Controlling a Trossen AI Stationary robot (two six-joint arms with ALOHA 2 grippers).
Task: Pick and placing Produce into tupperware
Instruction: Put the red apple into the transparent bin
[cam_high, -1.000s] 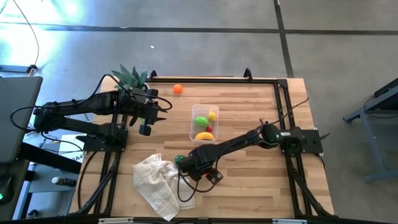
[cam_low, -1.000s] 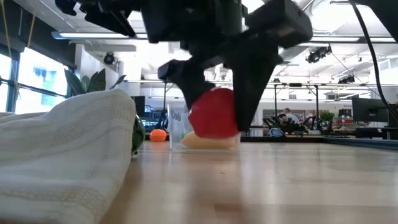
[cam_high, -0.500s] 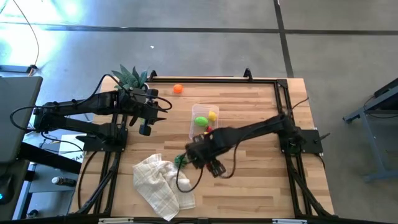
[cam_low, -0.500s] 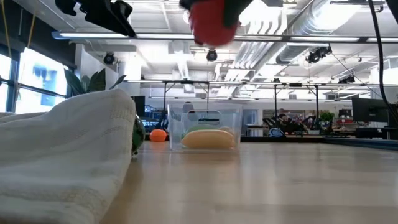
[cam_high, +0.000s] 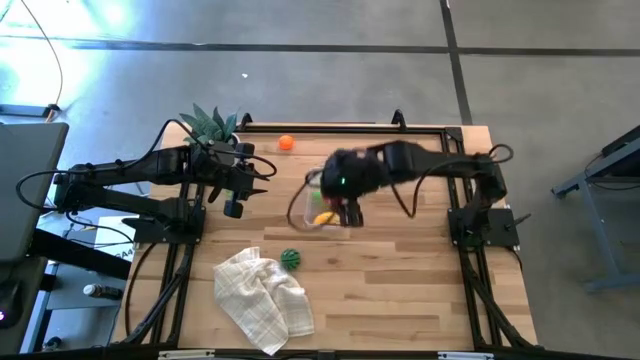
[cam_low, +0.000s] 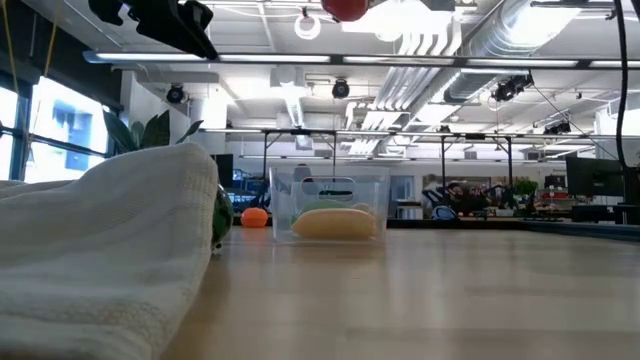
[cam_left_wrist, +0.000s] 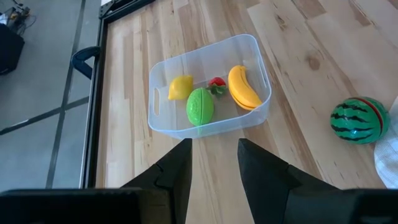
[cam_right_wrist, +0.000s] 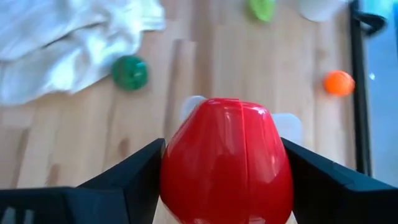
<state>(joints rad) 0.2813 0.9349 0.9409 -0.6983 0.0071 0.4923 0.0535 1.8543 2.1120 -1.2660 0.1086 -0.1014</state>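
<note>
The clear tub (cam_high: 312, 205) stands mid-table; the left wrist view (cam_left_wrist: 163, 118) shows a yellow banana (cam_left_wrist: 242, 88), a green piece (cam_left_wrist: 199, 106), a yellow piece and a small red piece in it. My right gripper (cam_high: 345, 192) hangs over the tub, shut on a large red piece (cam_right_wrist: 227, 163), which shows high in the low view (cam_low: 345, 8). The striped green melon (cam_high: 290, 258) lies on the table beside the white cloth. The orange ball (cam_high: 286, 143) lies near the far edge. My left gripper (cam_left_wrist: 214, 158) is open and empty, left of the tub. My right gripper pinches the red piece by its two opposite sides (cam_right_wrist: 171, 168) between its two fingers (cam_right_wrist: 127, 180). The fingers point down from above. The piece is lifted clear, high above the table and over the tub.
A white checked cloth (cam_high: 262, 298) lies crumpled at the near left. A spiky green plant (cam_high: 210, 124) stands at the far left corner. Black rails (cam_high: 455, 180) frame the table. Bare wood lies right of the tub.
My right gripper, shut on the red piece, has risen from the table beside the cloth and gone toward the far edge, to above the tub. The melon, earlier under the arm, now shows beside the cloth.
</note>
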